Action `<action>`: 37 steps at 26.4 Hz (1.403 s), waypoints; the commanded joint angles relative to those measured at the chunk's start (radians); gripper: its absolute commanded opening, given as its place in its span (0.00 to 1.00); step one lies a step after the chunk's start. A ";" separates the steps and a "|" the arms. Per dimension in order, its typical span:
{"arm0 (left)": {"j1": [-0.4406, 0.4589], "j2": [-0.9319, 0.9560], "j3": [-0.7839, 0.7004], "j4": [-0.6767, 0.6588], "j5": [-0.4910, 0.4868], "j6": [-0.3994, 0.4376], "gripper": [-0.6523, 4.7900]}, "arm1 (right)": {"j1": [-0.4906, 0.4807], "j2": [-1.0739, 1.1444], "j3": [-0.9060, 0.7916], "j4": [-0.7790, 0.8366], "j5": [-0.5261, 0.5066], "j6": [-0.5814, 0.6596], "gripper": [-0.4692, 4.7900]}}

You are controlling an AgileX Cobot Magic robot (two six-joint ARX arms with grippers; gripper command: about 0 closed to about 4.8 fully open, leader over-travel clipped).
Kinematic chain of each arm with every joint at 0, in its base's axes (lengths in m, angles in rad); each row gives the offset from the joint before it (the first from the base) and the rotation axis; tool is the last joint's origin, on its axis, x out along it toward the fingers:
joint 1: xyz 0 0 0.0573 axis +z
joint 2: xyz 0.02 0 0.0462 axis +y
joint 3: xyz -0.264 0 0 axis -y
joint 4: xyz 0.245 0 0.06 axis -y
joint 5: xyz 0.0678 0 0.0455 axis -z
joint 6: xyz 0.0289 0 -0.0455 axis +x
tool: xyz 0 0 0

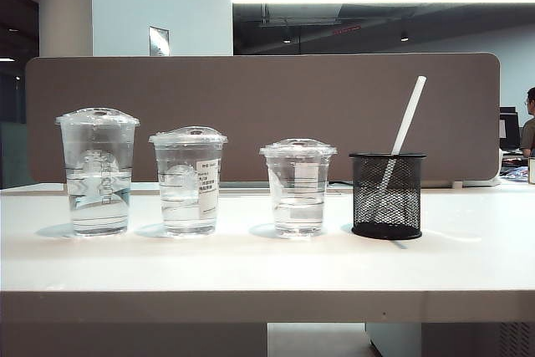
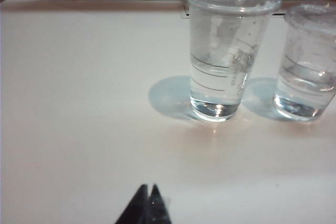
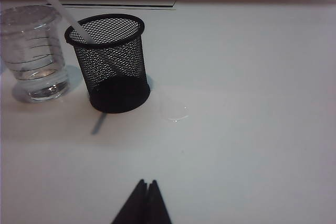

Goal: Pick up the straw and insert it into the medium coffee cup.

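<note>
Three lidded clear cups and a black mesh holder (image 1: 387,196) are lined up on the white tabletop (image 1: 251,265). The straw (image 1: 407,123) stands tilted in the holder, its upper end leaning away from the cups and rising well above the holder's rim. The medium coffee cup (image 1: 189,181), marked by a white label on its side, is two places from the holder on the cup side: the shortest cup (image 1: 298,187) sits between them, and the tallest cup (image 1: 97,170) lies beyond it, farthest from the holder.

The right tool (image 3: 145,184) is seen with its tips pressed together, empty, held back from the holder toward the tabletop's near edge. The left tool (image 2: 148,188) is likewise closed and empty, short of the tallest cup.

Step in hand, as judged: the straw has not yet been grasped. The right tool is the nearer one and would have to be opened before approach. A grip on the exposed part above the rim is advised, with the straw lifted along its own lean so that the light holder is not dragged or tipped. Whether the medium cup's dome has a lid opening cannot be made out.
</note>
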 commanded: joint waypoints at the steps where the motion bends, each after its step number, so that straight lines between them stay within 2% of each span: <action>1: 0.000 0.001 0.002 -0.005 0.000 -0.021 0.11 | 0.000 -0.001 0.002 0.000 0.005 -0.004 0.09; 10: -0.001 0.001 0.005 0.011 0.005 -0.021 0.11 | 0.000 -0.001 0.002 0.000 0.005 -0.004 0.09; 13: -0.016 0.018 0.037 0.123 0.009 -0.031 0.11 | 0.000 -0.001 0.003 0.000 0.005 -0.004 0.09; 16: -0.042 0.083 0.149 0.241 0.052 -0.040 0.11 | 0.000 -0.001 0.002 0.000 0.004 -0.004 0.09; 17: -0.054 0.118 0.215 0.257 0.074 -0.040 0.11 | 0.000 -0.001 0.002 0.000 0.005 -0.004 0.09; 18: -0.076 0.177 0.341 0.237 0.107 -0.040 0.11 | 0.000 -0.001 0.003 0.001 0.005 -0.004 0.09; 21: -0.123 0.261 0.564 0.071 0.171 -0.039 0.11 | 0.000 -0.001 0.003 0.000 0.005 -0.004 0.09; 22: -0.143 0.285 0.651 -0.041 0.186 -0.032 0.11 | 0.000 -0.001 0.003 0.000 0.005 -0.004 0.09; 23: -0.172 0.317 0.788 -0.261 0.188 -0.012 0.11 | 0.000 -0.001 0.003 0.000 0.005 -0.004 0.09; 24: -0.187 0.333 0.869 -0.405 0.188 -0.009 0.11 | 0.000 -0.001 0.003 0.000 0.005 -0.004 0.09; 27: -0.203 0.356 1.045 -0.742 0.189 -0.014 0.11 | 0.000 -0.001 0.003 0.000 0.005 -0.004 0.09; 29: -0.203 0.355 1.127 -0.903 0.193 -0.014 0.11 | 0.000 -0.001 0.003 0.000 0.005 -0.004 0.09; 33: -0.203 0.332 1.223 -1.114 0.193 -0.015 0.11 | 0.000 -0.001 0.003 0.000 0.005 -0.004 0.09; 37: -0.203 0.291 1.246 -1.176 0.192 -0.014 0.11 | 0.000 -0.001 0.003 0.000 0.005 -0.004 0.09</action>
